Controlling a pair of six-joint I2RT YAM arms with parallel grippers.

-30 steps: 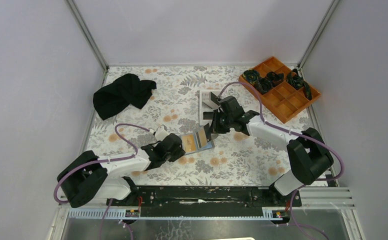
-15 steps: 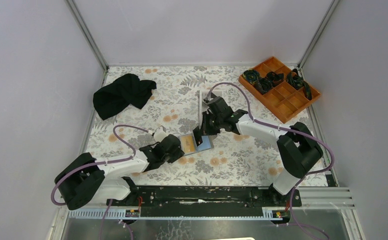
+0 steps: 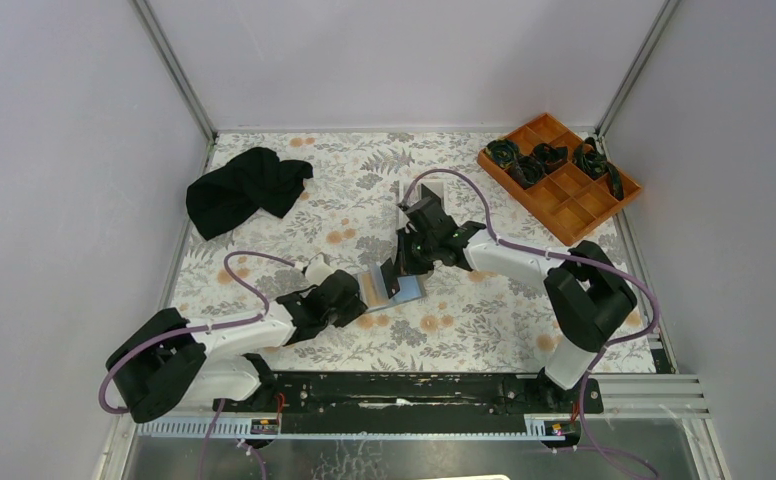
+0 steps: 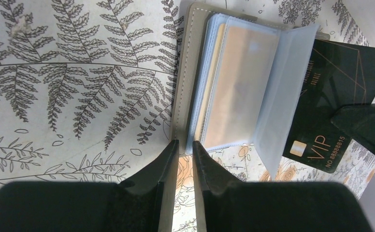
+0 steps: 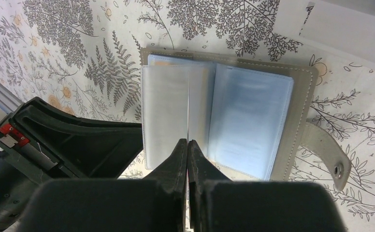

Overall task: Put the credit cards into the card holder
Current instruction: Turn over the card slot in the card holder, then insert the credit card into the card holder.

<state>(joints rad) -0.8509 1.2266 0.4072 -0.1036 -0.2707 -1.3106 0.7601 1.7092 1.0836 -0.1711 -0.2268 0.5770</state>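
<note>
The card holder (image 3: 409, 289) lies open mid-table, grey cover and pale blue sleeves (image 5: 251, 125). An orange-gold credit card (image 4: 236, 87) sits inside one sleeve. My left gripper (image 3: 356, 294) has its jaws nearly closed, tips (image 4: 185, 144) on the near edge of the grey cover (image 4: 181, 96). My right gripper (image 3: 398, 268) is shut (image 5: 187, 142) on a black credit card marked VIP (image 4: 328, 92). The card stands on edge over the open holder, partly behind a raised sleeve leaf (image 4: 284, 96). It is a thin line (image 5: 188, 106) in the right wrist view.
A white tray (image 3: 410, 188) lies just behind the right gripper. An orange compartment tray (image 3: 574, 205) with black items stands at the back right. A black cloth (image 3: 244, 190) lies at the back left. The holder's snap strap (image 5: 330, 154) sticks out sideways.
My right gripper has carried the black card from the white tray leftward and down to the open holder. The left gripper and holder have shifted slightly left.
</note>
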